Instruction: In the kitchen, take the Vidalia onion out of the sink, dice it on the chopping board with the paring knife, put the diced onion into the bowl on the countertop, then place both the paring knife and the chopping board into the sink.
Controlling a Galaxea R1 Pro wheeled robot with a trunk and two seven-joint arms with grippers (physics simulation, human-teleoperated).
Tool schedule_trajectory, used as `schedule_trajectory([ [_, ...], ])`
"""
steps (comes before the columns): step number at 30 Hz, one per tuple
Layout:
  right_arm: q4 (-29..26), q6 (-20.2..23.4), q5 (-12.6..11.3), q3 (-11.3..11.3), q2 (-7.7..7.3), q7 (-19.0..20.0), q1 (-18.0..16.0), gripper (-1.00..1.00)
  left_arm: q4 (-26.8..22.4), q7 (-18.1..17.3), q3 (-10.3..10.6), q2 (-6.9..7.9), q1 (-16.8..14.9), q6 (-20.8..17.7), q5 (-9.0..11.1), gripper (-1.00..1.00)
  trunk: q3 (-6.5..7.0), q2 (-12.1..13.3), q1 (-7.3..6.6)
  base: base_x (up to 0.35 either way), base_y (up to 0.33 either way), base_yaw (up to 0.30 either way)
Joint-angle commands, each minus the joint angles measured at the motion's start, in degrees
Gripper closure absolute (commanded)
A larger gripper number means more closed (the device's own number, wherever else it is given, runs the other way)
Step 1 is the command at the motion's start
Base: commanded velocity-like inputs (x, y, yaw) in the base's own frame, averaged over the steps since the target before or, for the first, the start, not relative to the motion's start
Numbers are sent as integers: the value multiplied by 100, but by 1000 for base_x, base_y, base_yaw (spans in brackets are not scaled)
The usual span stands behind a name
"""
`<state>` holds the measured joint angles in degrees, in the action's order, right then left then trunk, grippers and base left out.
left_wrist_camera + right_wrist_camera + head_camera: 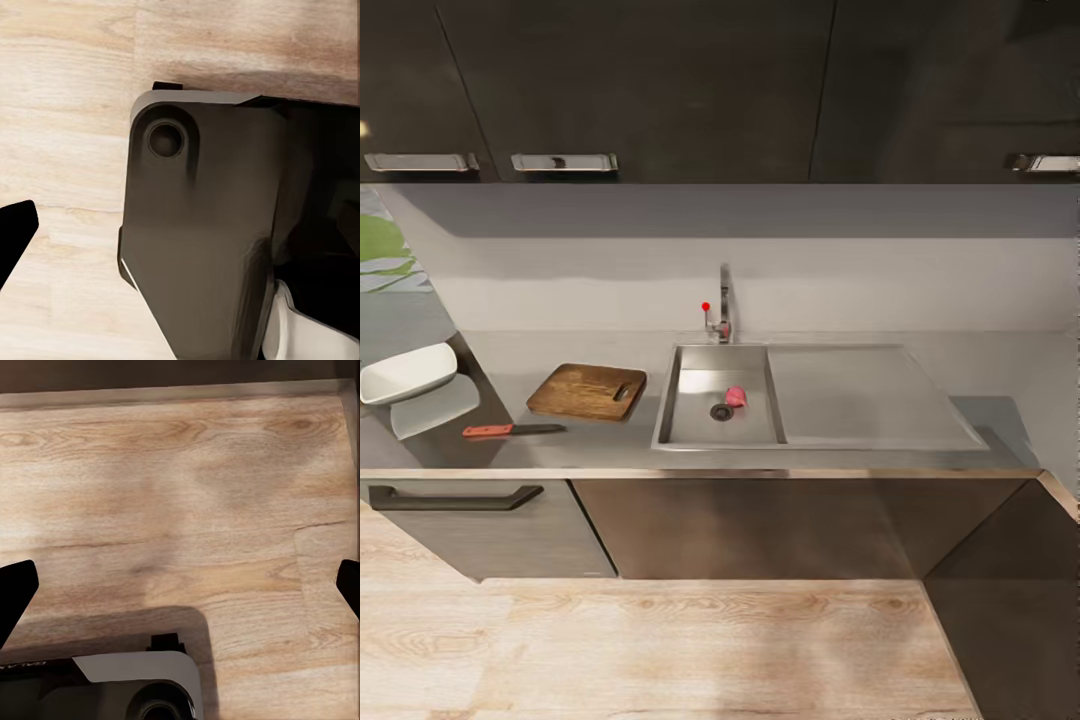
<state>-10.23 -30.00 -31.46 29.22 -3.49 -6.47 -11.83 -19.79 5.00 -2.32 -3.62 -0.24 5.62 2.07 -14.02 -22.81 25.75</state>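
Onion [736,397] sits in the sink [690,425] just right of the drain. Left of the sink on the bench [590,445]: board [587,391], knife [512,430] nearer, bowl [406,372] far left. Right gripper [180,585] spread wide, empty, over wood floor [180,472]; left gripper's opening cannot be told.

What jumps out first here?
The pink onion beside the drain in the steel sink. Left of the sink on the countertop lie the brown board and, nearer the front edge, the red-handled knife. The white bowl sits at far left.
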Motion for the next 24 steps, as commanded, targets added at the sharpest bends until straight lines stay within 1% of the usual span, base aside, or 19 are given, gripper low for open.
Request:
schedule_trajectory([
  [1, -5, -6, -10, 49, -3, -47, -3, -100, 1, -4, -22, -2, -2, 18, 22, -100, -9, -10, 3, 1, -45, -52],
  [5, -5, -6, -10, 49, -10, -47, -3, -100, -16, 2, -27, -6, -2, 18, 18, -100, -8, -10, 3, 0, -15, -17],
  [8, -5, -6, -10, 49, -11, -47, -3, -100, -225, 14, -30, -7, -2, 8, 5, -100, -8, -10, 3, 0, -3, -4],
  [10, -5, -6, -10, 49, -11, -47, -3, -100, -513, 16, -27, -5, -2, -3, -3, -100, -8, -10, 3, 0, -1, -2],
  [12, -5, -6, -10, 49, -8, -47, -3, -100, -1017, 18, -17, -7, -2, -15, -20, -100, -8, -10, 3, 0, 0, 0],
  [13, -5, -6, -10, 49, -8, -47, -3, -100, -1175, 18, -16, -7, -2, -19, -27, -100, -8, -10, 3, 0, 0, 0],
  [14, -5, -6, -10, 49, -18, -45, -3, -100, -1501, 18, -11, -12, -2, -25, -33, -100, -8, -10, 3, 0, 0, 0],
  [16, -5, -6, -10, 49, -27, -39, -3, -100, -1791, 18, 1, -20, -2, -45, -32, -100, -8, -10, 3, 0, 0, 0],
  [18, -5, -6, -10, 49, -25, -33, -3, -100, -2197, 18, 57, -35, -2, -173, -36, -100, -8, -10, 3, 0, 0, 0],
  [19, -5, -6, -10, 49, -18, -31, -3, -100, -2498, 15, 151, -43, -2, -372, -38, -100, -8, -10, 3, 0, 0, 0],
  [20, -5, -6, -10, 49, -17, -31, -3, -100, -2603, 14, 194, -43, -2, -461, -38, -100, -8, -10, 3, 0, 0, 0],
  [21, -5, -4, -10, 49, -14, -30, -3, -100, -2925, 7, 351, -45, -2, -745, -39, -100, -8, -10, 3, 0, 0, 0],
  [22, -5, -4, -10, 49, -14, -30, -3, -100, -3034, 4, 420, -47, -2, -837, -39, -100, -8, -10, 3, 0, 0, 0],
  [24, -5, 0, -10, 49, -11, -24, -3, -100, -3450, 4, 757, -46, -4, -1101, -39, -100, -8, -10, 3, 0, 0, 0],
])
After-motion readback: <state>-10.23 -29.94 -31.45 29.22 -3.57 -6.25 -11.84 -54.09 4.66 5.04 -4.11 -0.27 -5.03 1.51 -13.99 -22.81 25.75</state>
